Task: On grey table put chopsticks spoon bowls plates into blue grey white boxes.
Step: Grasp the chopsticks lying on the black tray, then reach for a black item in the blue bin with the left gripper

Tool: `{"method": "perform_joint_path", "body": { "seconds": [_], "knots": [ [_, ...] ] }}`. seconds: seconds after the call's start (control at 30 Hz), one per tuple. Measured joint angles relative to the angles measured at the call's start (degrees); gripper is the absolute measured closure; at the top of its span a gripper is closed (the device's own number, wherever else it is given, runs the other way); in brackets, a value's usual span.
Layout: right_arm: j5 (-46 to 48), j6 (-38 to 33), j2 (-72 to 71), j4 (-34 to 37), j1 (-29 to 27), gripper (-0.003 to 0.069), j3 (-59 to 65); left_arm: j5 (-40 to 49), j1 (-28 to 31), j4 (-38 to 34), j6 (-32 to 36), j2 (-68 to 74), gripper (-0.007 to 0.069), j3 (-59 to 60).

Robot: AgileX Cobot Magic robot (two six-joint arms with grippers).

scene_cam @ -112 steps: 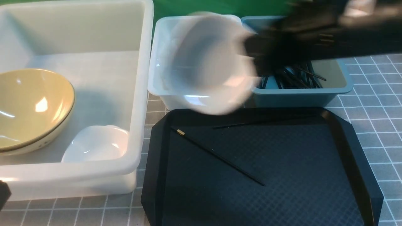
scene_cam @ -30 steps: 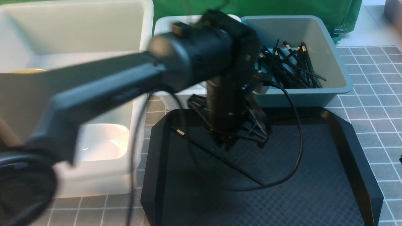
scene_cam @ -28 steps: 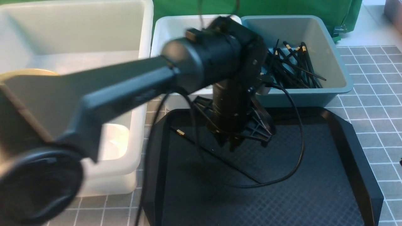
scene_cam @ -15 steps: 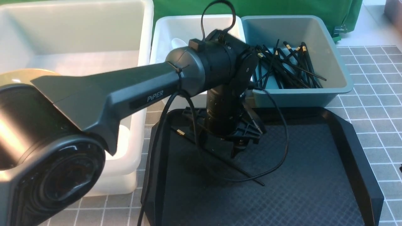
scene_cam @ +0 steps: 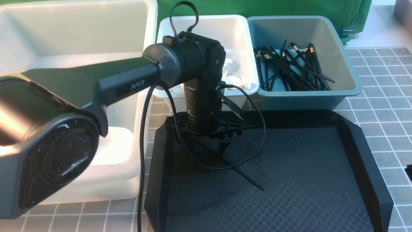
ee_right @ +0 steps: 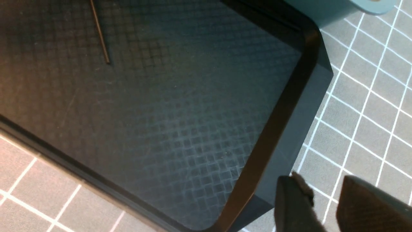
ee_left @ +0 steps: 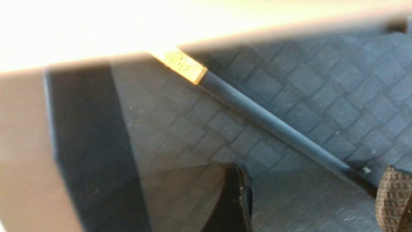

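Observation:
A black chopstick lies slantwise on the black tray. My left gripper points down over its upper part. In the left wrist view the stick with its gold band runs toward one textured pad, and the left gripper is open and empty. The blue-grey box holds several chopsticks. The small white box holds white spoons. A white plate sits in the big whitish tub. The bowl is hidden behind my left arm. My right gripper is slightly open and empty over the grey table.
My left arm crosses in front of the tub and the white box. The tray's raised rim lies beside my right gripper. A cable loops down from the left wrist over the tray.
My right arm, which held a white dish over the white box, has withdrawn. My left arm has swung in over the tray, shifted left and lowered over the chopstick.

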Motion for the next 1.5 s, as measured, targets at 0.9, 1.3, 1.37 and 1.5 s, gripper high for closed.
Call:
{"method": "perform_joint_path", "body": {
  "seconds": [0.9,1.3,1.37,1.5],
  "knots": [
    [-0.49,0.00,0.00,0.63,0.00,0.0422,0.00,-0.82,-3.12,1.97,0.67,1.63,0.0614,-0.63],
    [-0.49,0.05,0.00,0.63,0.00,0.0422,0.00,0.67,-3.41,-4.83,9.57,-1.37,0.0619,0.16],
    [-0.49,0.05,0.00,0.63,0.00,0.0422,0.00,0.67,-3.41,-5.35,10.63,-2.91,0.0619,0.16],
    [-0.92,0.05,0.00,0.63,0.00,0.0422,0.00,0.87,-3.41,-5.59,12.07,-4.87,0.0619,0.16]
  ]
}}
